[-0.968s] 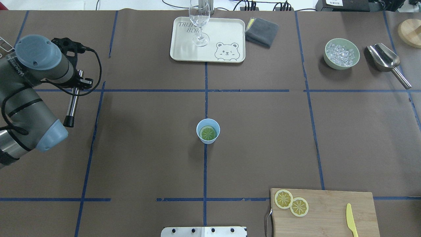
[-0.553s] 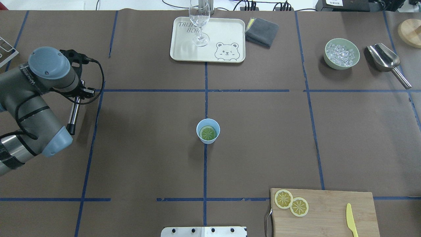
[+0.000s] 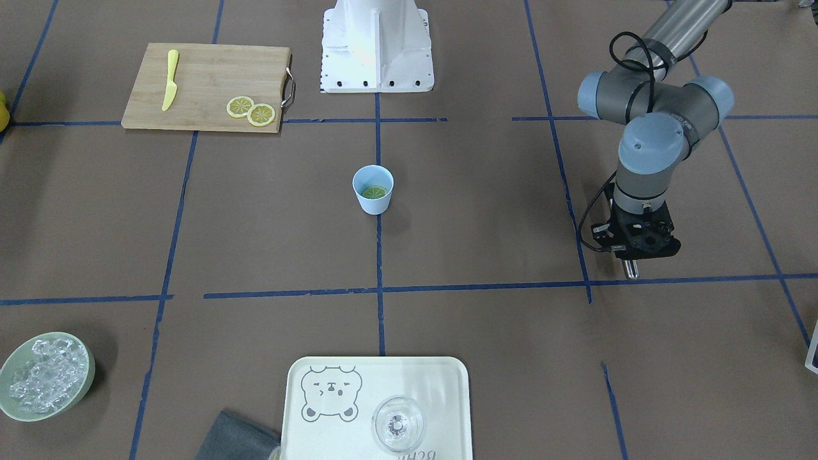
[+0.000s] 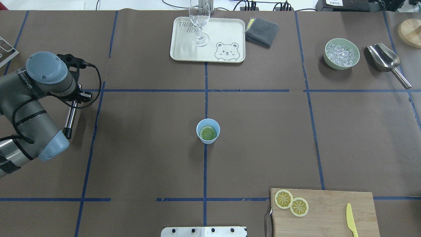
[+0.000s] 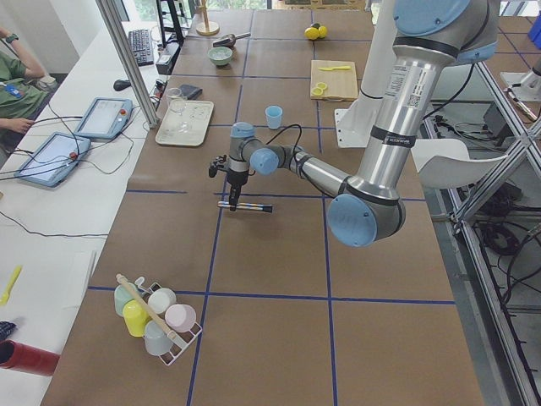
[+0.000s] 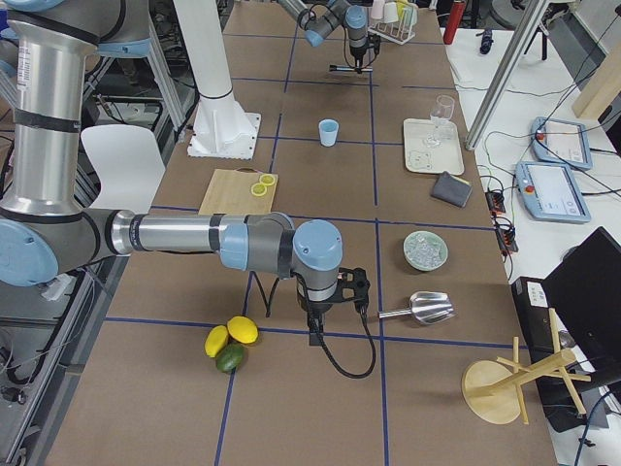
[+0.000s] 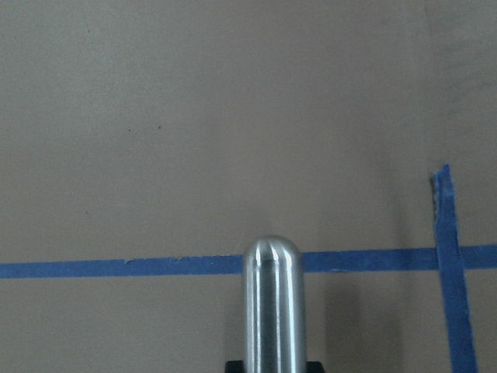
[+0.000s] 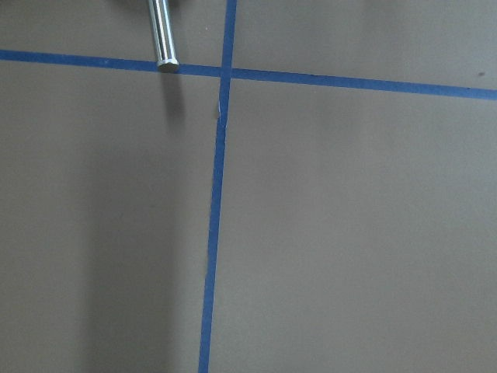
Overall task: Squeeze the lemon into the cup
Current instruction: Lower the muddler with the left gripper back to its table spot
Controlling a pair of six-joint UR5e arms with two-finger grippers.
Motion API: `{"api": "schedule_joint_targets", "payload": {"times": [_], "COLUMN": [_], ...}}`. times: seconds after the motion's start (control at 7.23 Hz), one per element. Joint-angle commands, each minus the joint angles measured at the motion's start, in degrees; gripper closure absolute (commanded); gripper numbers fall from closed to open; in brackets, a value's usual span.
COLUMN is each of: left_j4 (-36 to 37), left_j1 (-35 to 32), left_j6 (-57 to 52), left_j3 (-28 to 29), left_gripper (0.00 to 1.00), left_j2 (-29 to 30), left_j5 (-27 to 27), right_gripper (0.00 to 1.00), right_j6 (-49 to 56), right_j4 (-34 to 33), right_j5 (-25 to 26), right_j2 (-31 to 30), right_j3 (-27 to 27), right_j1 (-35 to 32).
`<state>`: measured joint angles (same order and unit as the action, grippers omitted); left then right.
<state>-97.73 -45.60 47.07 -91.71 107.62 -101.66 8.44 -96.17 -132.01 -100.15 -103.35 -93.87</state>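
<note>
The light-blue cup (image 4: 208,141) stands at the table's middle, also in the front-facing view (image 3: 373,204). One lemon slice (image 4: 208,133) lies flat inside it. Two more slices (image 4: 283,198) (image 4: 299,206) lie on the wooden cutting board (image 4: 329,217). My left gripper (image 4: 75,97) is far left of the cup, shut on a steel rod (image 4: 70,115) that points down at the table; the rod's rounded tip (image 7: 272,311) shows in the left wrist view. My right gripper (image 6: 315,335) shows only in the exterior right view, away from the cup, and I cannot tell whether it is open or closed.
A yellow knife (image 4: 351,220) lies on the board. At the far edge are a cream tray (image 4: 227,33) with a clear glass (image 4: 200,23), a grey cloth (image 4: 261,32), a green bowl (image 4: 326,54) of ice and a metal scoop (image 4: 384,57).
My left arm with the rod has shifted a little toward the robot's side of the table and the rod hangs lower. The cup and slices have not moved.
</note>
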Motion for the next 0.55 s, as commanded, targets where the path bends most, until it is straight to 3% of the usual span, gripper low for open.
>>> {"api": "schedule_joint_targets", "payload": {"times": [0.0,0.14,0.41], "left_j4": [0.0,0.0,0.3], "left_j1": [0.1,0.1,0.0], "left_j6": [0.0,-0.3,-0.8], "left_j3": [-0.7,-1.7,-6.3], "left_gripper": [1.0,0.01,0.0], "left_j2": [-1.1,-1.9,-2.2], "left_j5": [0.0,-0.1,-0.2], "right_gripper": [0.0,0.0,0.0], "right_j6": [0.0,0.0,0.0], "right_j4": [0.0,0.0,0.0], "right_j5": [0.0,0.0,0.0], "right_j2": [0.1,0.1,0.1], "right_j3": [-0.1,0.0,0.0], "right_j1": [0.0,0.0,0.0]}}
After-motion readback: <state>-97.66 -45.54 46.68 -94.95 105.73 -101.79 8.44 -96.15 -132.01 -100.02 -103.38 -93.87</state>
